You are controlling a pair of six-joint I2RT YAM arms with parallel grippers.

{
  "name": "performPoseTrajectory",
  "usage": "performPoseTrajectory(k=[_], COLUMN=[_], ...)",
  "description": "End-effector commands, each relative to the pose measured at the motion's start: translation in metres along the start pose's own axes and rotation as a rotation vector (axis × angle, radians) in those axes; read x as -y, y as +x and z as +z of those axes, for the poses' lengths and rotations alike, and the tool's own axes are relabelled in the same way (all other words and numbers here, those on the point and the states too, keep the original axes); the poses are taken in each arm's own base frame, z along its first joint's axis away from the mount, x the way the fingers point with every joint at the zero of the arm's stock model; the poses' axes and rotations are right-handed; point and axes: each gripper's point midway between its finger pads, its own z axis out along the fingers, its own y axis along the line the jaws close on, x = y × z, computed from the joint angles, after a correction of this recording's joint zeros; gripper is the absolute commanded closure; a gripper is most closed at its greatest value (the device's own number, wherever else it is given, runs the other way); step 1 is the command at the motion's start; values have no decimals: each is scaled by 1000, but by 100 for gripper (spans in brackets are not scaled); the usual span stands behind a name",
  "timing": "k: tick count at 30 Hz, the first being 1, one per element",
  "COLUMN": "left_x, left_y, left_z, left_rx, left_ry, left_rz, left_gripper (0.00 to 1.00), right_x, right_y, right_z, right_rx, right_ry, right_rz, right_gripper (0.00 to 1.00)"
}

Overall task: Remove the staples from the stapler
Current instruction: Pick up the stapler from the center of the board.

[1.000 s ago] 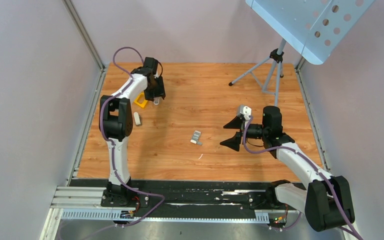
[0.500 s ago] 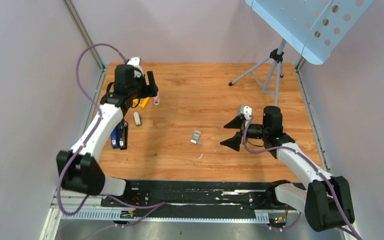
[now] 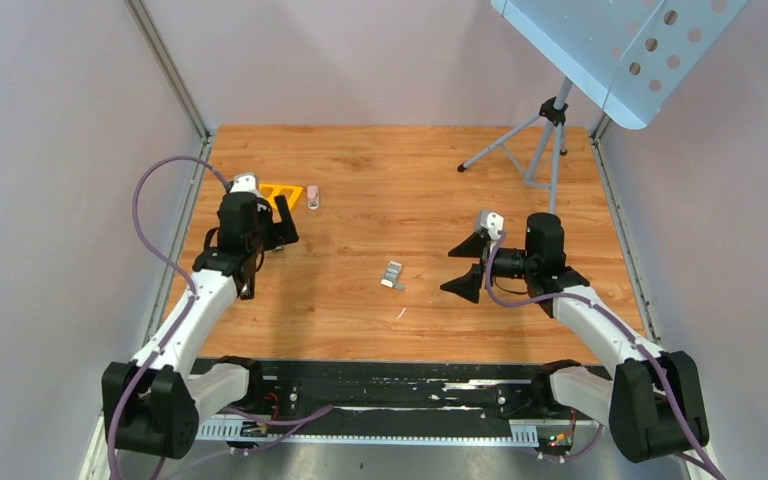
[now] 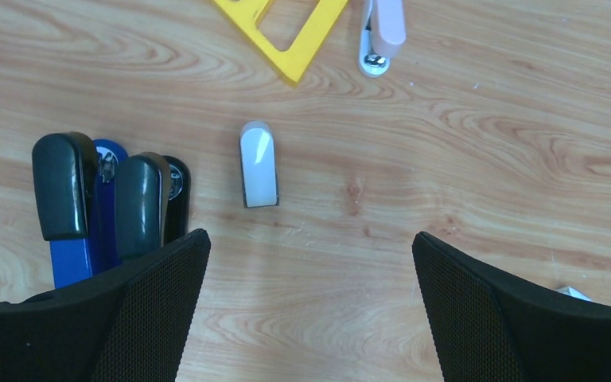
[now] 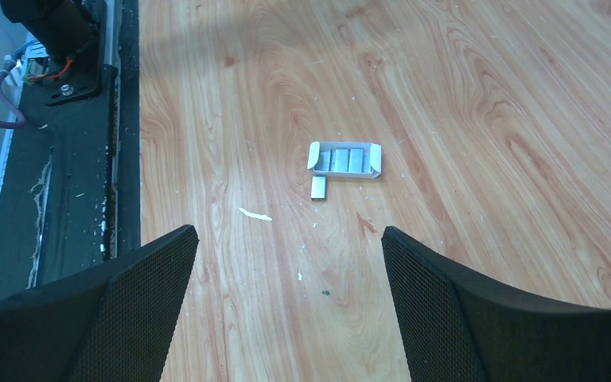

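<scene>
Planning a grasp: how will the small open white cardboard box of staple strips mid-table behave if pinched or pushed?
Thin walls and splayed flaps suggest the small open white cardboard box would crush under a pinch. Lying flat on the wooden table, it should slide, not tip. The grey staple strips sit uncovered and might spill if tilted.

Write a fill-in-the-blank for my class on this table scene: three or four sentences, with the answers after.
1. The left gripper and the right gripper both stand ___, holding nothing.
2. The stapler beside the black stapler is ___.
3. The pink stapler lies near a ___ triangle.
4. The box of staples lies nearer the ___ gripper.
Missing words: open, blue, yellow, right.
</scene>
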Motion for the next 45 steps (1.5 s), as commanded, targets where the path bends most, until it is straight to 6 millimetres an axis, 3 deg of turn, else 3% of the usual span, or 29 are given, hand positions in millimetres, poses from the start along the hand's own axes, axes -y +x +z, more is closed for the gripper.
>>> performPoseTrajectory(k=[1,5,15,22,29,36,45], left_x=[-7,-17,-30,-40,-47,-48,-42], left_y=[-1,6,24,34,41,43,44], left_z=[19,38,85,104,112,110,99], left_rx=[-13,-76,-211,-276,-299,-301,-299], left_ry=[-38,-96,-168,-231,-270,-275,-236], left_rz=[-60,-74,-48,-21,-18,-19,-27], left_gripper=[1,6,24,31,52,60,92], right_x=[14,29,31,31,31,32,31], right_y=[13,20,29,29,29,28,27], right_z=[-3,-6,-8,-8,-7,-6,-6], right_rx=[-42,-66,-71,-68,-65,-63,-59], right_ry=[92,186,226,225,219,219,216], right_rz=[65,94,128,127,126,126,124], right_gripper=[9,9,10,10,10,10,11])
